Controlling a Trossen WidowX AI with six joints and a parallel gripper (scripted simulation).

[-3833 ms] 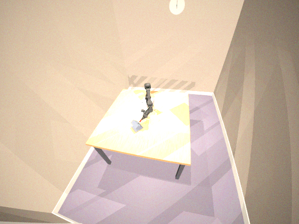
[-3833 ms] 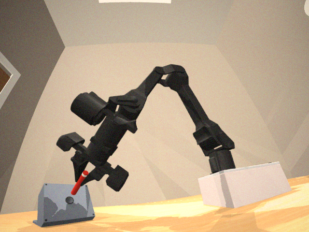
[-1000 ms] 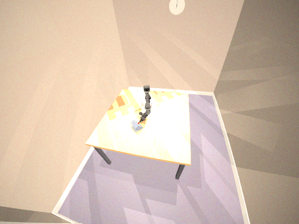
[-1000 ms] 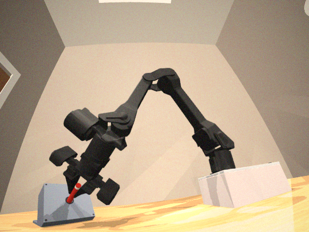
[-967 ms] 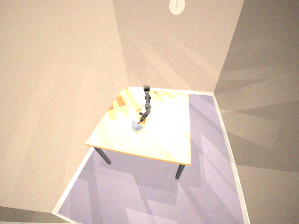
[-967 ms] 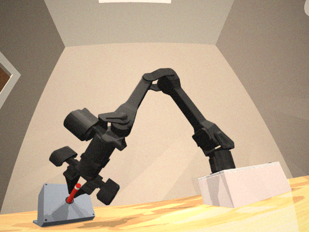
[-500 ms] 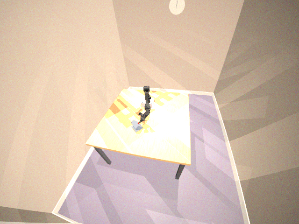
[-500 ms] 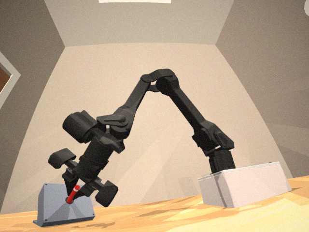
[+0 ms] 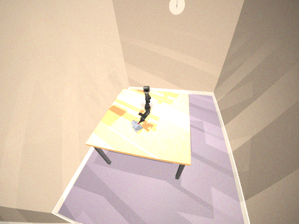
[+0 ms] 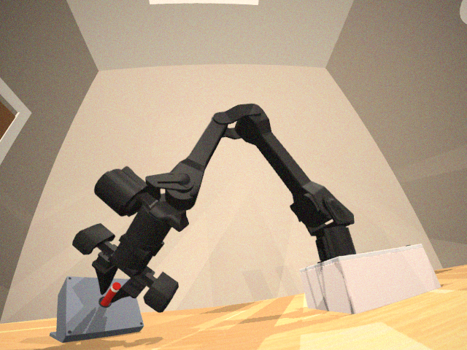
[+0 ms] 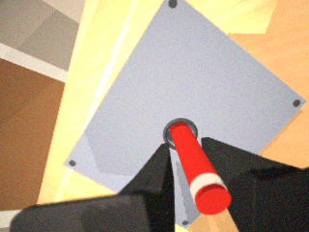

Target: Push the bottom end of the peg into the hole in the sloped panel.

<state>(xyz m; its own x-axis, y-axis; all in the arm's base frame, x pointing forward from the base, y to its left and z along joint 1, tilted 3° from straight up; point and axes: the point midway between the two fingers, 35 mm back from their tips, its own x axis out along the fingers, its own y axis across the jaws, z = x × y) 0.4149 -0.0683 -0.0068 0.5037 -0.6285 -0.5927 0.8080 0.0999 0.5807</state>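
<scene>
A round red peg (image 9: 138, 123) (image 10: 109, 297) (image 11: 193, 159) with a white band near its top stands tilted, its lower end inside the hole (image 11: 195, 129) of the blue-grey sloped panel (image 9: 136, 127) (image 10: 124, 314) (image 11: 130, 101). Much of the peg still shows outside the face; how deep it sits is hidden. My gripper (image 10: 107, 297) (image 11: 184, 147) is slightly open around the peg, its fingertips just above the panel face. In the wrist view a narrow gap shows between the left finger and the peg. The right finger is very close to the peg; contact there is unclear.
The panel stands on the wooden table (image 9: 166, 142) (image 10: 233, 324). The arm's pale base block (image 10: 388, 280) is at the right in the exterior view. Dark screw dots mark the panel's corners. The wrist view also shows the table edge at the left.
</scene>
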